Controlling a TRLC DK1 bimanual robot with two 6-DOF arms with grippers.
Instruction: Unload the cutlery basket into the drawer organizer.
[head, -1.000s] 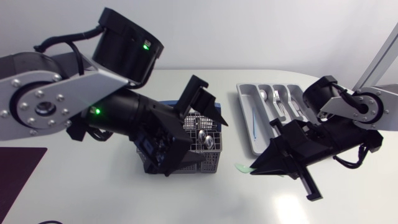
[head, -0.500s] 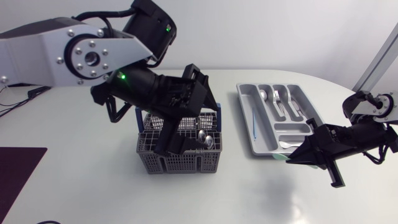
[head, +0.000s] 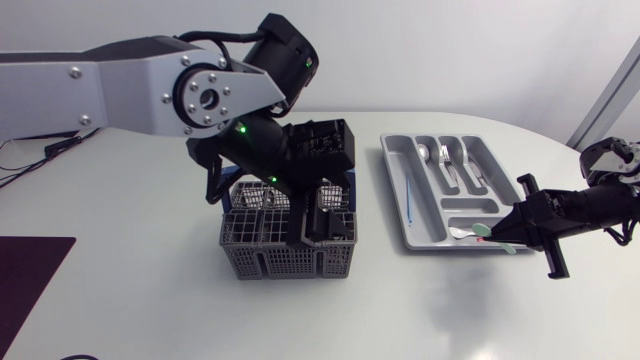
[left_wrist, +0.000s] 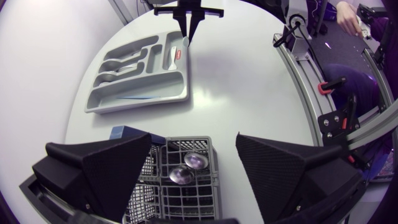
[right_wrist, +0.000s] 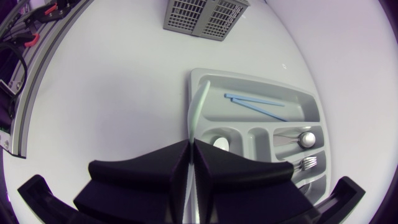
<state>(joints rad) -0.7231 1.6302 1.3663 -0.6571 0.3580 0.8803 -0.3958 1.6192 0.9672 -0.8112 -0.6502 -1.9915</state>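
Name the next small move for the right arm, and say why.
The right gripper is shut on a pale green utensil that only just crosses the rim of the drawer organizer. It should probably carry the utensil slightly further in, then open. Letting go now might drop it on the table. The left gripper hangs open above the cutlery basket.

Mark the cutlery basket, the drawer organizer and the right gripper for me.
cutlery basket (head: 285, 264): head view, on its front mesh wall.
drawer organizer (head: 397, 158): head view, on the bare floor of its long compartment.
right gripper (head: 500, 237): head view, between its fingertips, shut on the pale green utensil (head: 483, 230).
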